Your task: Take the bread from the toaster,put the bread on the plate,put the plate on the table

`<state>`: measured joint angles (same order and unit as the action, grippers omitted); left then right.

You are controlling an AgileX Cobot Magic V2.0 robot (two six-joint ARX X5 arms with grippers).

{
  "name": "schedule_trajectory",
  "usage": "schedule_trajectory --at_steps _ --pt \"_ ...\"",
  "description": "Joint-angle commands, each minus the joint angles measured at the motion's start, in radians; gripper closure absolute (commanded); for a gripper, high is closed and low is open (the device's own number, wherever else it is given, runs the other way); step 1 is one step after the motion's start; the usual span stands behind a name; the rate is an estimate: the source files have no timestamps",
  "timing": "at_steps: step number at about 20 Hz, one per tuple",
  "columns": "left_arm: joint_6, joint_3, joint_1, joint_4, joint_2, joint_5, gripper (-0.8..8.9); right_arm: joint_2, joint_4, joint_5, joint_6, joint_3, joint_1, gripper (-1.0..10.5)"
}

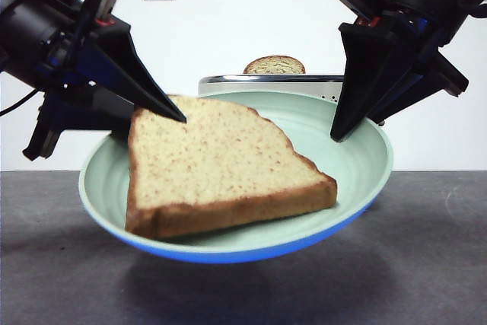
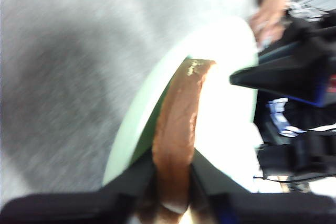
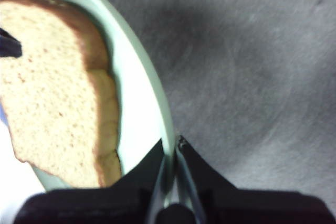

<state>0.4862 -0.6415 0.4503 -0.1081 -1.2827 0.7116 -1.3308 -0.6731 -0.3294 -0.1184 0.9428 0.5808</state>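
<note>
- The left end effector (image 2: 170, 182) has its black jaws clamped on the crust edge of the large tan wholemeal bread slice (image 1: 221, 169).
- The right end effector (image 3: 170, 169) pinches the rim of the wide pale mint-green plate (image 1: 358, 165), held tilted above the dark grey matte worktop (image 1: 426, 264).
- The bread is out of the silver and white toaster (image 1: 266, 85) and lies on the plate; a second, darker slice (image 1: 275, 65) remains in the toaster.
- Left: release the bread and lower the plate.

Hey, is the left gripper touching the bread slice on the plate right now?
Touching. In the left wrist view the left gripper has its jaws pressed against both sides of the bread crust, no gap showing, with the plate rim alongside.
</note>
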Motion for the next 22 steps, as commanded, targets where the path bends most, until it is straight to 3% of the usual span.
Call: schedule_trajectory --at_steps 1,8,13,22 --pt "-0.021 0.005 0.022 -0.016 -0.006 -0.027 3.6 0.0 0.022 -0.037 -0.013 -0.004 0.016 9.6" --pt "-0.015 -0.008 0.032 -0.014 0.015 0.004 3.6 0.0 0.013 -0.035 -0.024 -0.004 0.036 9.6" --pt "-0.023 -0.136 0.032 -0.09 0.049 0.004 3.6 0.0 -0.011 -0.035 -0.024 -0.004 0.035 9.6" --pt "-0.151 -0.303 0.031 -0.305 0.049 -0.037 3.75 0.0 -0.014 -0.035 -0.027 -0.004 0.035 9.6"
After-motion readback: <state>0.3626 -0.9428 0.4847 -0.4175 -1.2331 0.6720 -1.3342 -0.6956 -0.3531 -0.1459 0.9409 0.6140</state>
